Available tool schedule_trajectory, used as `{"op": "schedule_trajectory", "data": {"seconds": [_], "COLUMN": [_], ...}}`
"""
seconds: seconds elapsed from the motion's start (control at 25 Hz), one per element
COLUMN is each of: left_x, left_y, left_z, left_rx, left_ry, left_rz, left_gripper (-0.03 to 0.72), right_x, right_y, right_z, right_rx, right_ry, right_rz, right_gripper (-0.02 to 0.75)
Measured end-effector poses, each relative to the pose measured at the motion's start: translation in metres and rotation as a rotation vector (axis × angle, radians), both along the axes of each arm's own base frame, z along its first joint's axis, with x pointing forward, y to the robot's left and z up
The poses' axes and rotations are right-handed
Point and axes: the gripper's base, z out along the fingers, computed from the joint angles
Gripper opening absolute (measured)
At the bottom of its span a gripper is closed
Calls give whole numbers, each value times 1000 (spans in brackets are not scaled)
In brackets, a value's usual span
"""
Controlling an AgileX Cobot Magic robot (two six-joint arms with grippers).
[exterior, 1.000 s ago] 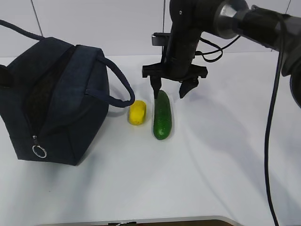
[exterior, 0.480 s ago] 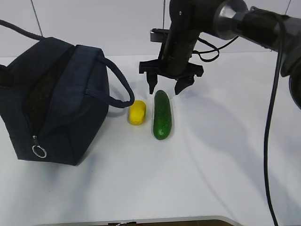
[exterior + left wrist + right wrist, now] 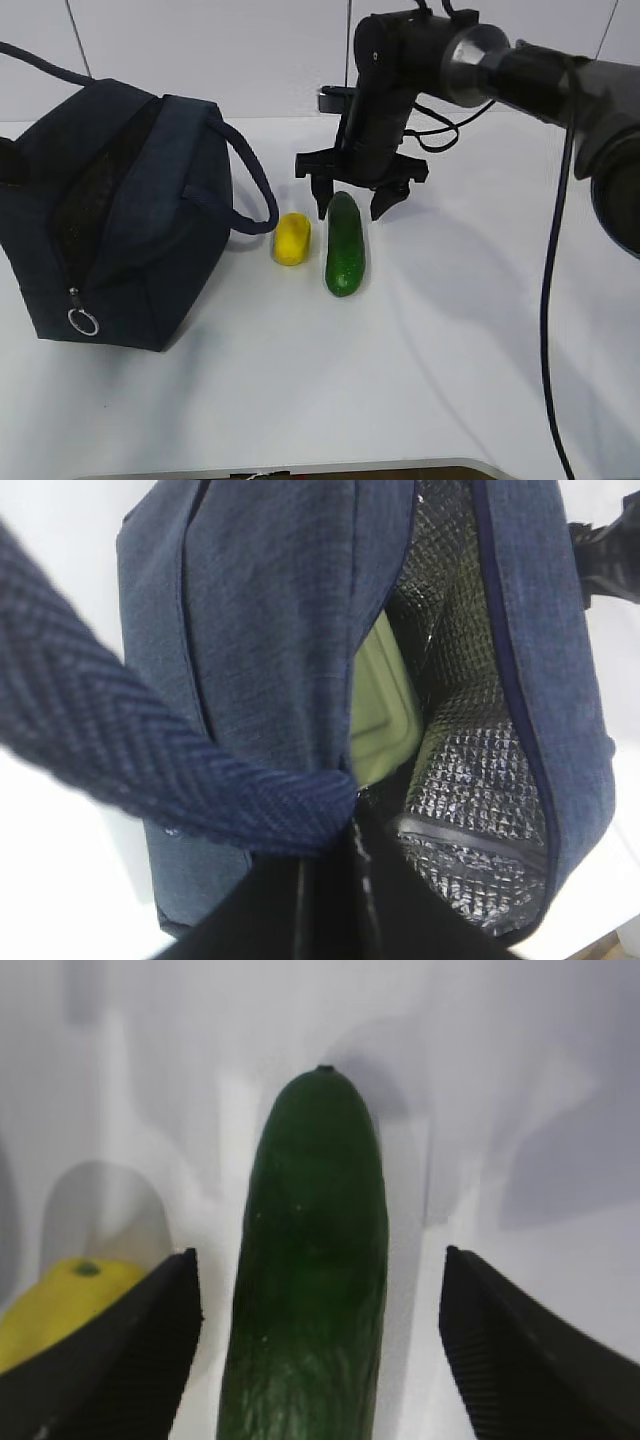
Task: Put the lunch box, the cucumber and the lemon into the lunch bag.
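**Right gripper poised over the cucumber, lunch box already bagged**

Our right gripper (image 3: 352, 203) hangs with its jaws spread wide, one finger on each side of the far end of the cucumber (image 3: 345, 243), and neither finger touches it. In the right wrist view the cucumber (image 3: 310, 1270) runs straight up the middle between the two dark fingertips (image 3: 120, 1360), with white table showing on both sides of it. The lemon (image 3: 292, 238) lies just beside the cucumber on its left, between it and the lunch bag (image 3: 120, 220), and its yellow end sits close to our left-hand fingertip in the wrist view.

Our left gripper (image 3: 330, 900) is pressed together on the dark edge of the lunch bag, by our reading holding the mouth open. Through that opening we see the pale green lid of the lunch box (image 3: 380, 715) resting against the shiny lining.

We judge the lunch box step done and the cucumber pick in hand, with the lemon left for after. The next move calls for lowering the fingers to the table around the cucumber and closing on it, keeping the left-hand finger clear of the lemon so that it is not nudged or caught in the pinch.
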Motion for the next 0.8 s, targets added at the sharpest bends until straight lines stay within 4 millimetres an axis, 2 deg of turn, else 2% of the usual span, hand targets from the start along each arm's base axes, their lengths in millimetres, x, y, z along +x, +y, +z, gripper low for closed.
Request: {"op": "schedule_trajectory", "data": {"seconds": [0.48, 0.64, 0.8], "left_x": [0, 0, 0], "left_y": [0, 0, 0], "left_z": [0, 0, 0], "left_rx": [0, 0, 0], "left_ry": [0, 0, 0], "left_rz": [0, 0, 0], "left_gripper": [-6, -5, -5], "right_x": [3, 3, 3], "right_y": [1, 1, 1], "right_z": [-1, -11, -12], "right_rx": [11, 1, 0], "right_ry": [-24, -2, 1], "right_rz": [-3, -3, -3], "right_gripper": [587, 587, 585]}}
